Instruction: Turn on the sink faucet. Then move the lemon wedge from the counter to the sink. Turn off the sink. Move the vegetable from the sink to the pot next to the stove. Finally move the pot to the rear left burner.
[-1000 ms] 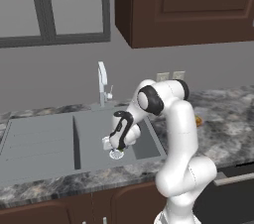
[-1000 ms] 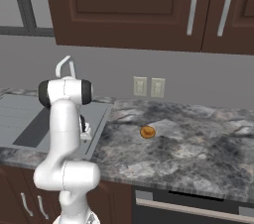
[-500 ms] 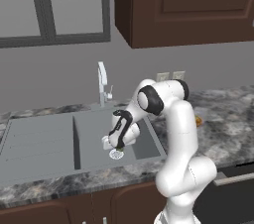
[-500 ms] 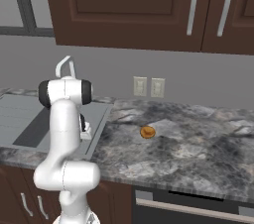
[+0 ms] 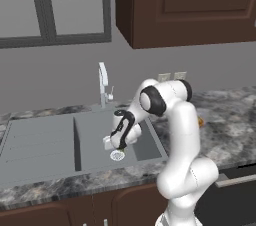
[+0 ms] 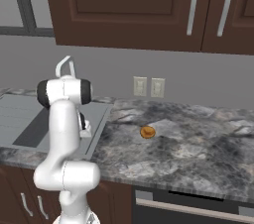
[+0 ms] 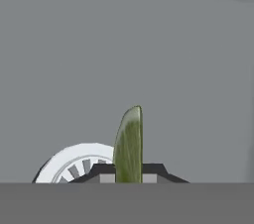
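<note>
The gripper [image 7: 128, 177] is down in the right basin of the sink [image 5: 45, 142], its two dark fingertips [image 7: 104, 171] closed on a thin yellow-green wedge [image 7: 129, 143] that stands upright between them, pointed end away from the hand. In the hand view the wedge sits just beside the round silver drain [image 7: 74, 163], whose slotted rim curves out to one side of the tips, and the flat grey sink floor lies beyond. From the left base view the white arm [image 5: 180, 135] bends over the counter [image 5: 230, 130] edge and reaches down into the basin, with the gripper [image 5: 120, 146] right above the drain [image 5: 117, 155]; the wedge itself is too small to make out there. The faucet [image 5: 103, 84] stands at the back rim of the sink, behind the right basin, its spout curved over; I cannot tell how its lever is set or whether water runs. From the right base view the arm [image 6: 62, 129] stands in front of the sink [image 6: 20, 119], and the faucet [image 6: 64, 64] shows just above the arm's shoulder. On the marbled counter [image 6: 198, 153] to the right of the sink lies a small orange-brown object [image 6: 147, 132], well apart from the basin, below two wall outlets [image 6: 149, 87].
</note>
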Robot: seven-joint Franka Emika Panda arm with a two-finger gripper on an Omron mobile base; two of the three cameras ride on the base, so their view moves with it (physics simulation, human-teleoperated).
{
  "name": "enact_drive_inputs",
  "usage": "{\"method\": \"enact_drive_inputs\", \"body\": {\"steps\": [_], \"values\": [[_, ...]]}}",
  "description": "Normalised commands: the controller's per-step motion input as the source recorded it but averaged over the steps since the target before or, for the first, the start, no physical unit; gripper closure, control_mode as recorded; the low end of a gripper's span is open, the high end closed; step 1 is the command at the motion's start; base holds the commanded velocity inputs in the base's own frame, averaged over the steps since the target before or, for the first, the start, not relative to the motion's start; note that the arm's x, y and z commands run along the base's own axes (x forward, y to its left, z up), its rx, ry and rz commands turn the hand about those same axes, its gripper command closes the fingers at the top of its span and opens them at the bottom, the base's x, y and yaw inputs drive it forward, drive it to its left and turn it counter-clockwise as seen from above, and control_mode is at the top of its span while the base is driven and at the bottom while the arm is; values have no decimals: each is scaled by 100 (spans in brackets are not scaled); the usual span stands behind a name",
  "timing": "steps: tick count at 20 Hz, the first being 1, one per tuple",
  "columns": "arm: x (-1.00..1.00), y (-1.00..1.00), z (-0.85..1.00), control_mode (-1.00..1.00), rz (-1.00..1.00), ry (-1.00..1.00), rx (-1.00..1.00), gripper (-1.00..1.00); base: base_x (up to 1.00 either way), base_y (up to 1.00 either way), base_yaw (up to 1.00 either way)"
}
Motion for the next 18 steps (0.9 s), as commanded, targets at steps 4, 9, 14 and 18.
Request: {"method": "enact_drive_inputs", "body": {"steps": [4, 9, 14, 18], "values": [[-28, -3, 47, -100, 0, -11, 0, 100, 0, 0, 0], [-31, -3, 55, -100, 0, -9, 0, 100, 0, 0, 0], [-23, -2, 64, -100, 0, -1, 0, 100, 0, 0, 0], [-22, -10, 63, -100, 0, 0, 0, 100, 0, 0, 0]]}}
